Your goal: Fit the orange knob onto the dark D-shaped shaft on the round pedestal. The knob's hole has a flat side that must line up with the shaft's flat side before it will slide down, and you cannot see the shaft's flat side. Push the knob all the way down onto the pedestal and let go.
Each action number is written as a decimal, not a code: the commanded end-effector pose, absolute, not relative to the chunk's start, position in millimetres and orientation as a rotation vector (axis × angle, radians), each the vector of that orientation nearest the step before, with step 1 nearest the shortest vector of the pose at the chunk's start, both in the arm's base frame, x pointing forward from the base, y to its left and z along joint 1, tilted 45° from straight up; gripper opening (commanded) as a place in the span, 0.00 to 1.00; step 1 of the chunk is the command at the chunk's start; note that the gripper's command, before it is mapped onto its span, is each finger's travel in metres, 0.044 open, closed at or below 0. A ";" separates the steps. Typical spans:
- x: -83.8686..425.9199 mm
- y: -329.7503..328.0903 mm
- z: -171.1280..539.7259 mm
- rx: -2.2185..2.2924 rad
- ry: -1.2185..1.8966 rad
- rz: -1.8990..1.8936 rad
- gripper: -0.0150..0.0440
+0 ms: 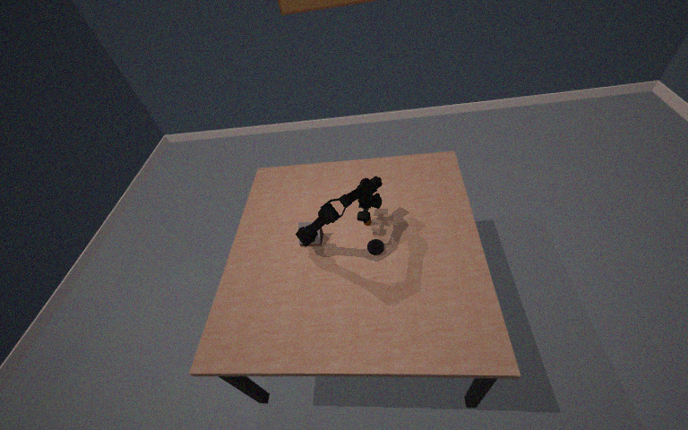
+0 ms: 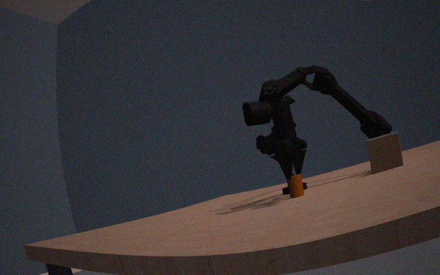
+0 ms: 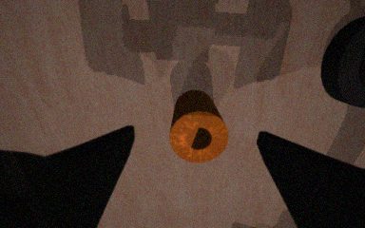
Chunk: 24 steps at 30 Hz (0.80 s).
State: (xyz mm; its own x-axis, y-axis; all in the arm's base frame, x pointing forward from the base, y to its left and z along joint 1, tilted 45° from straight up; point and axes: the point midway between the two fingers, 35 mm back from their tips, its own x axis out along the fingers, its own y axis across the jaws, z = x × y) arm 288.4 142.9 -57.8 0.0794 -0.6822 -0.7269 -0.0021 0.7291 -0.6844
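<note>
The orange knob (image 1: 367,222) (image 2: 296,186) (image 3: 182,138) stands upright on the table. In the wrist view its top shows a dark D-shaped hole, with the flat side to the left. My gripper (image 3: 197,134) (image 2: 294,176) is open and points down, one fingertip on each side of the knob in the wrist view, touching neither side. In the exterior view the fingertips are about level with the knob's top. The round dark pedestal (image 1: 375,246) (image 2: 285,190) (image 3: 349,66) stands close by, at the right edge of the wrist view. Its shaft cannot be made out.
The wooden table (image 1: 355,324) (image 2: 194,233) carries the arm's base block (image 2: 385,153) on the left in the top view. The black arm reaches from it over the knob. Arm shadows fall around the knob and the pedestal.
</note>
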 end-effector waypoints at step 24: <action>291.5 111.4 -89.2 -0.615 1.413 -0.559 1.00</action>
State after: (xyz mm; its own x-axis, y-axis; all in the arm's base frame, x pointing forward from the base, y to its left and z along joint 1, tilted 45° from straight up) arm 291.6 116.1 -85.2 0.0801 -0.6837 -0.7254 -0.0012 0.7277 -0.6859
